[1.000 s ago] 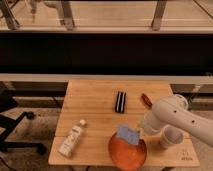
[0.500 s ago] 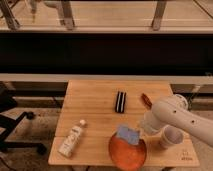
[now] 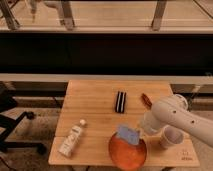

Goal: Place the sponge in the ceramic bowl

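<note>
Sponge (image 3: 128, 134) is seen tilted over far rim of ceramic bowl (image 3: 116, 156), by surface's (image 3: 95, 107) near edge. Pincer (image 3: 142, 130) is located just beside sponge; its state cannot be told. Risk: sponge could be tipped outside the rim if let go off-centre.

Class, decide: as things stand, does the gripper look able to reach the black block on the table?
Probably yes: the gripper is at the sponge, and only bare table lies between it and the black block.
</note>
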Available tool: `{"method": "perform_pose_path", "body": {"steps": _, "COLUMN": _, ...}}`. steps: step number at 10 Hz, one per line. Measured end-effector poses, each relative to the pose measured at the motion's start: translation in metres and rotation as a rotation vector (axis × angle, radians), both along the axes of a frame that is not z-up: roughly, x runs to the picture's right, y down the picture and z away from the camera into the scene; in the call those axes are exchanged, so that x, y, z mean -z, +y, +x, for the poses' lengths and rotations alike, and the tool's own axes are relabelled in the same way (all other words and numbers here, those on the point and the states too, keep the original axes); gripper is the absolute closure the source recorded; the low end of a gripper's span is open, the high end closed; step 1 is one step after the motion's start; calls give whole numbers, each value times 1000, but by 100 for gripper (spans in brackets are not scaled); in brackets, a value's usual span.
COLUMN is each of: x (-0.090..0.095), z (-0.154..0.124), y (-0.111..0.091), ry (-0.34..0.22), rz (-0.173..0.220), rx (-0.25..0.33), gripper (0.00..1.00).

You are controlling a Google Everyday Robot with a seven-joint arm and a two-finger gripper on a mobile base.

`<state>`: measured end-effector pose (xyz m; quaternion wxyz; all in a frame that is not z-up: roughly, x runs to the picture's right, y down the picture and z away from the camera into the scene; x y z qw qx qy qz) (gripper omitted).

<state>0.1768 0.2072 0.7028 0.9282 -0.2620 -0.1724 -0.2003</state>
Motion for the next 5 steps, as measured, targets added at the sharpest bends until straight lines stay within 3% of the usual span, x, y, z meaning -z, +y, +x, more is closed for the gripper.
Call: {"method": "perform_pose_path", "body": {"steps": 5, "x": 0, "z": -1, "y": 1, "ry": 0, "rz": 4, "rx": 13, "gripper": 99}}
